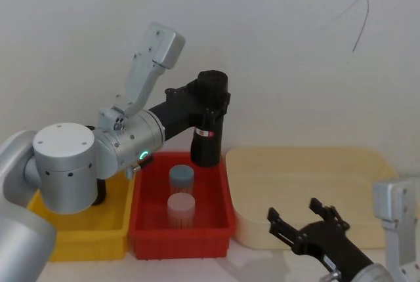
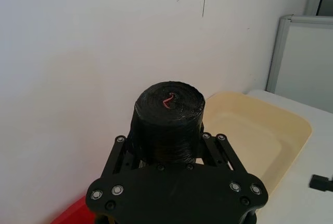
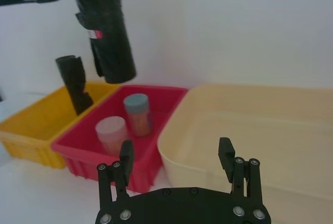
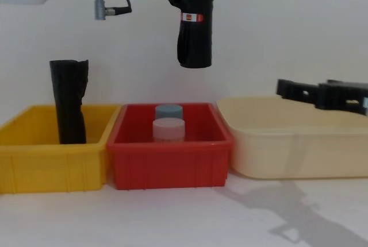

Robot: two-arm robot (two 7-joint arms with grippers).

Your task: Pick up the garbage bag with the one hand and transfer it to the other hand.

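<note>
A plain white wall [image 1: 295, 46] backed a white table [image 1: 249, 265]. In the head view, the left gripper [image 1: 209, 105] reached out from the arm with the green-teal ring. It was clamped on the upper part of the garbage bag [image 1: 207, 147], which hung upright above the far end of the red bin [image 1: 227, 193]. That height probably left the roll's lower half free for a second grip. The right gripper [image 1: 294, 211] waited low at the near right, fingers spread and empty, in front of the cream tray [image 1: 367, 157]. The red bin held a grey-lidded jar [image 1: 182, 177] and a pale jar [image 1: 180, 208], both standing. The yellow bin [image 1: 85, 239] sat touching its left side.

In the left wrist view, the roll's end faced the camera with a finger pressed on each side. The cream tray lay bare beyond it.

In the right wrist view, the open fingers pointed towards the bins, with the bag up and to the left, well apart from them. A ragged black bundle [image 3: 73, 81] leaned in the yellow bin.

In the chest view, the bag hung well clear of the jars, its label band near the middle. The right gripper hovered level over the cream tray.
</note>
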